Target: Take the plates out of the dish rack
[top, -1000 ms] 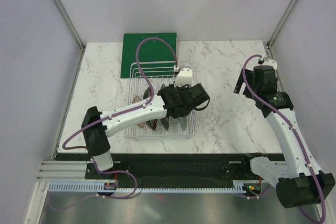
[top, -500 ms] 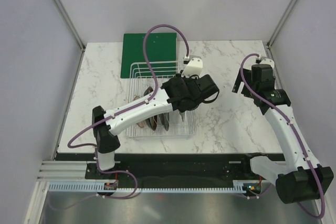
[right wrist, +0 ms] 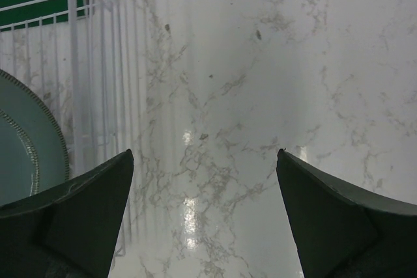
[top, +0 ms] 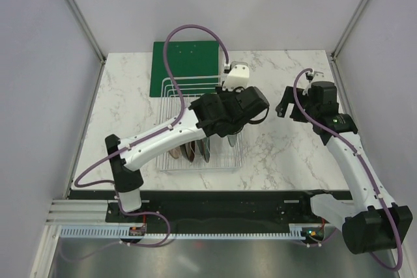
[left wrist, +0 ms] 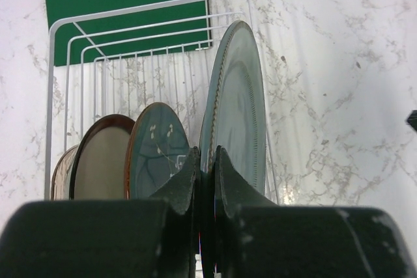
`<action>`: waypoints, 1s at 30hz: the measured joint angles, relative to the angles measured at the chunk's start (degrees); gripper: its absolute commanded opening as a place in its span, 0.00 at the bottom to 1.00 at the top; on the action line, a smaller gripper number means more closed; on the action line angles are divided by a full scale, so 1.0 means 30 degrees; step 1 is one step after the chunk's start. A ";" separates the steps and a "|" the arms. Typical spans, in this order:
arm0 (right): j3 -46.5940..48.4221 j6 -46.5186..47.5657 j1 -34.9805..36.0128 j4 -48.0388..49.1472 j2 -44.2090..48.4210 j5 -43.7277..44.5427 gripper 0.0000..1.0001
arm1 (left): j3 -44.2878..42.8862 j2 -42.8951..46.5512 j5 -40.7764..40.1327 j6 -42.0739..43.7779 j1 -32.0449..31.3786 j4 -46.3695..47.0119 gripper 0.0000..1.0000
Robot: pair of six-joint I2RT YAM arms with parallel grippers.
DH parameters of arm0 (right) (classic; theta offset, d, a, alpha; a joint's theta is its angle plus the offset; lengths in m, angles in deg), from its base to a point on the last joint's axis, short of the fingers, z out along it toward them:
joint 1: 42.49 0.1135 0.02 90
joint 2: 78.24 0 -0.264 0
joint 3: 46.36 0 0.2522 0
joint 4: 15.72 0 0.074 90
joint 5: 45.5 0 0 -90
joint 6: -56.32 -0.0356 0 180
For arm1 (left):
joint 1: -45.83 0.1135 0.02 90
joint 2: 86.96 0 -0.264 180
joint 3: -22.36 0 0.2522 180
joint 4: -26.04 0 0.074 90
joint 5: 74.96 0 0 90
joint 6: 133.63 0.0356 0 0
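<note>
left end effector pinched shut, right end effector seemingly spread wide

**A:** Where does the overhead camera sit?

**B:** High on the near side of the marble table, well back and looking down. It takes in the whole top, with the dish rack left of centre and the green board behind it.

**A:** And the left wrist?

**B:** It sits close behind the left gripper and faces along the rack toward the board. The pale grey-green plate is edge-on right before the lens.

**A:** The right wrist?

**B:** It hangs over bare marble, looking down between the spread fingers of the right gripper. The rack's wires and that plate's rim show at its left edge, so all three views share the rack.
</note>
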 measured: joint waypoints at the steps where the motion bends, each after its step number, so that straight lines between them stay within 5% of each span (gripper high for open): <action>1: -0.0175 -0.0015 0.0000 0.0262 0.0051 -0.0685 0.98 | 0.0146 0.0270 0.0211 0.0015 0.0000 0.0233 0.02; 15: -0.2033 -0.1581 0.0000 0.4335 0.0831 -0.6863 0.98 | 0.7825 0.7184 0.3293 0.1931 0.0029 0.8400 0.02; 30: -0.4044 -0.3956 -0.0007 0.8262 0.0925 -1.0746 0.98 | 1.2859 0.8225 0.7286 0.2426 0.0670 1.4928 0.02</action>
